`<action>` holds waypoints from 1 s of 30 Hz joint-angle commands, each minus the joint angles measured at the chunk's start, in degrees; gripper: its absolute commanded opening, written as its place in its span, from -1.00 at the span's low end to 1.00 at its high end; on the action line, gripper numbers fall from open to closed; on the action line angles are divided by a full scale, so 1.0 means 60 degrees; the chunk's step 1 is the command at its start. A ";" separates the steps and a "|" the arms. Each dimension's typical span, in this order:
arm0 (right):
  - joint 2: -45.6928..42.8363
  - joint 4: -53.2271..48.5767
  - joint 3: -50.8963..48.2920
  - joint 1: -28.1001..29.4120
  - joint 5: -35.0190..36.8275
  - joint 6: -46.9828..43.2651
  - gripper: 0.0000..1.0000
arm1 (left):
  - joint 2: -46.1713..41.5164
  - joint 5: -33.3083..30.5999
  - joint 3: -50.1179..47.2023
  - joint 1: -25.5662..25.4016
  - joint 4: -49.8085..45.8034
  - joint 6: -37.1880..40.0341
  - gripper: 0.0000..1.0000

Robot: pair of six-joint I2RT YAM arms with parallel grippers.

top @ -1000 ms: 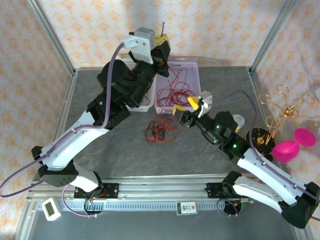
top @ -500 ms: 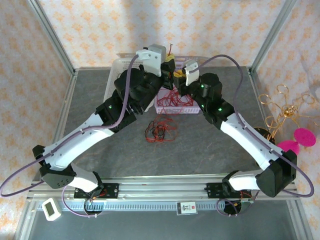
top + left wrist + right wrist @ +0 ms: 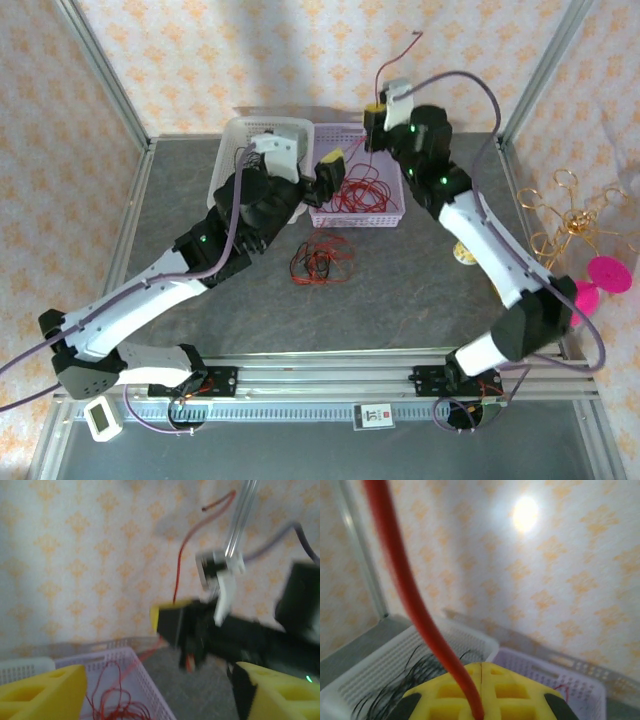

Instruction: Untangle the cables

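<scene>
A tangled bundle of red and black cables [image 3: 320,262] lies on the grey table in the middle. My right gripper [image 3: 374,110] is raised at the back, shut on one red cable [image 3: 398,52] that sticks up above it; in the right wrist view the yellow fingers [image 3: 520,690] are pressed together on that red cable [image 3: 395,565]. My left gripper [image 3: 330,165] hangs open over the near left edge of the lavender basket [image 3: 385,218]. In the left wrist view its yellow fingers [image 3: 40,690] stand wide apart with nothing between them, facing the right gripper [image 3: 172,622] and the red cable [image 3: 181,550].
The lavender basket [image 3: 142,672] holds loose red cables [image 3: 355,190]. A white basket [image 3: 240,135] to its left holds black cables [image 3: 395,682]. A gold wire ornament [image 3: 565,225] and pink discs [image 3: 590,290] stand at the right edge. Metal frame posts rise at the back corners.
The right gripper rose from the table's middle to the back, met the left gripper and shut on the red cable. The left gripper let the cable go, opened and dropped lower.
</scene>
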 commanded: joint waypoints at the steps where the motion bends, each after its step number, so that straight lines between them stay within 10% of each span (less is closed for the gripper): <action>1: 0.1345 -0.1344 0.1113 -0.0301 -0.0101 0.0237 -1.00 | -0.0707 -0.0274 -0.0940 0.0024 -0.0192 -0.0758 0.62; 21: 0.5629 -0.2473 0.1962 -0.0410 0.0162 0.1720 -1.00 | -0.2360 0.0127 -0.4490 0.0019 -0.1393 -0.2999 0.26; 30: 0.7152 -0.3848 0.3801 -0.0470 -0.0013 0.1886 -0.26 | -0.2092 0.0343 -0.4854 0.0017 -0.1420 -0.3556 0.41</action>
